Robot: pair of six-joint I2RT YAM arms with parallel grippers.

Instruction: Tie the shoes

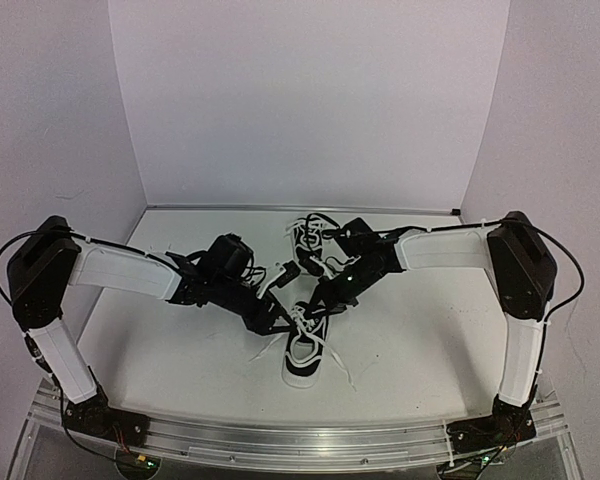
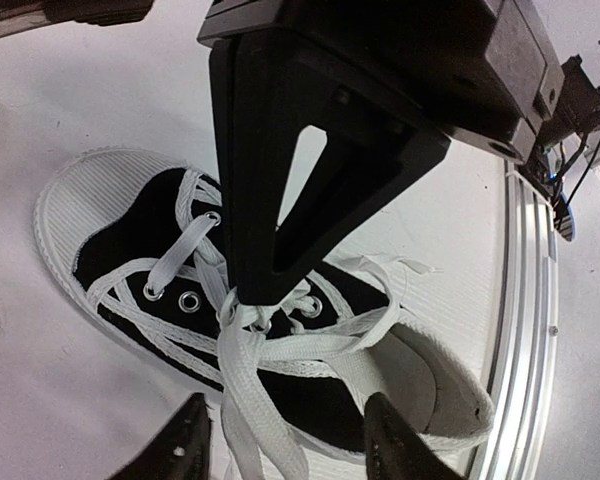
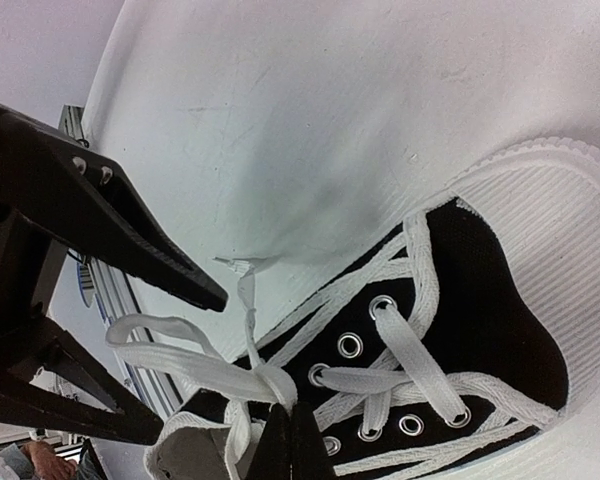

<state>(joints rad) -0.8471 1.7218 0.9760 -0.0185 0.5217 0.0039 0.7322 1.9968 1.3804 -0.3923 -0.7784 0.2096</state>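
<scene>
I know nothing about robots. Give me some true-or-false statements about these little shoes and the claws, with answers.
1. The right claw is shut on the white laces of the near black canvas sneaker with a white toe cap. True.
2. The left claw is clamped tight. False: its fingers stand apart.
3. Both claws work at the far black sneaker. False: they meet over the near one.
4. The near sneaker has round metal eyelets. True.

White table [image 1: 430, 330], near sneaker [image 1: 302, 366], far sneaker [image 1: 307, 238] on it
</scene>
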